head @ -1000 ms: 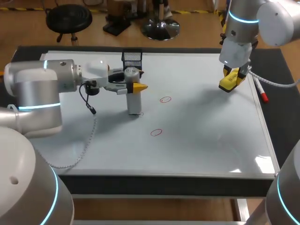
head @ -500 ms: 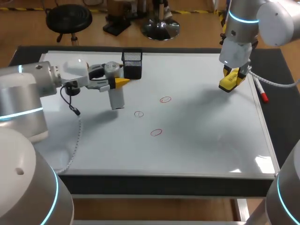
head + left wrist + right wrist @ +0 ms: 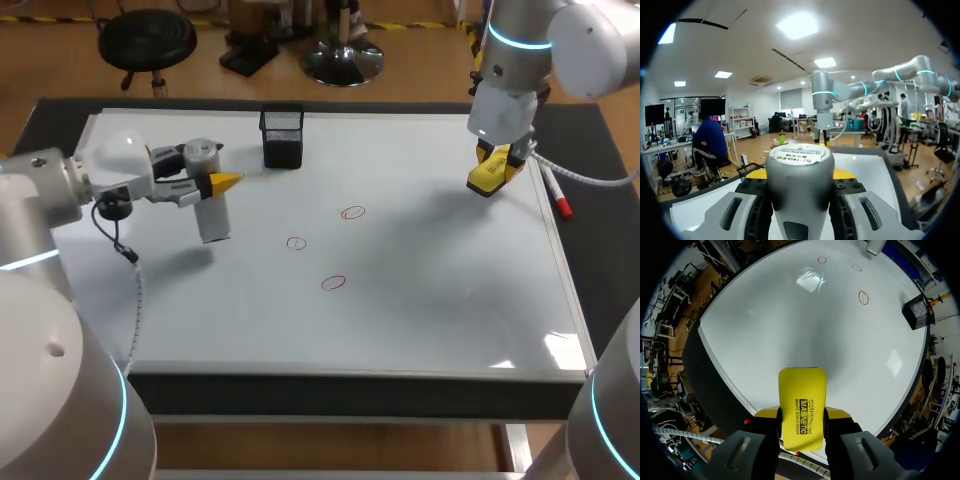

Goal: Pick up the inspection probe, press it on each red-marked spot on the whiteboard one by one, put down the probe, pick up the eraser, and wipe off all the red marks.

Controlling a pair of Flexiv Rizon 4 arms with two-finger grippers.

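Left gripper (image 3: 213, 184) clamps inspection probe (image 3: 214, 220) near top: rigid smooth cylinder, likely light, may slip or tilt. Right gripper (image 3: 500, 158) pinches eraser (image 3: 801, 390) across narrow sides: stiff, light block.

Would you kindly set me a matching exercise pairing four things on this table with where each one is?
1. inspection probe
2. eraser
3. mesh holder
4. marker

A. in the right gripper
B. near the whiteboard far edge
C. in the left gripper
D. along the whiteboard's right edge

Pairs: 1-C, 2-A, 3-B, 4-D
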